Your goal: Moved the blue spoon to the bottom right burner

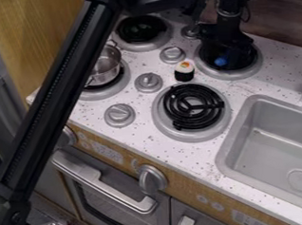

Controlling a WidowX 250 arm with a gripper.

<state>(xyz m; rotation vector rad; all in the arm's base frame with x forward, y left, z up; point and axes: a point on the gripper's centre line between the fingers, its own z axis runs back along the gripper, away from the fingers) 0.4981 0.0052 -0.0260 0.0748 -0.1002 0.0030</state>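
One blue spoon [220, 62] shows by the fingers [230, 42]; clenched or released, I cannot tell.

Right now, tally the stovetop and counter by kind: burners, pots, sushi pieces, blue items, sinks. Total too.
Burners: 4
Pots: 1
Sushi pieces: 1
Blue items: 1
Sinks: 1
Total: 8

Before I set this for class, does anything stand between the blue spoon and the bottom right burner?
Nothing visible stands directly between the blue spoon and the bottom right burner; the toy sushi sits beside that path, left in the picture.
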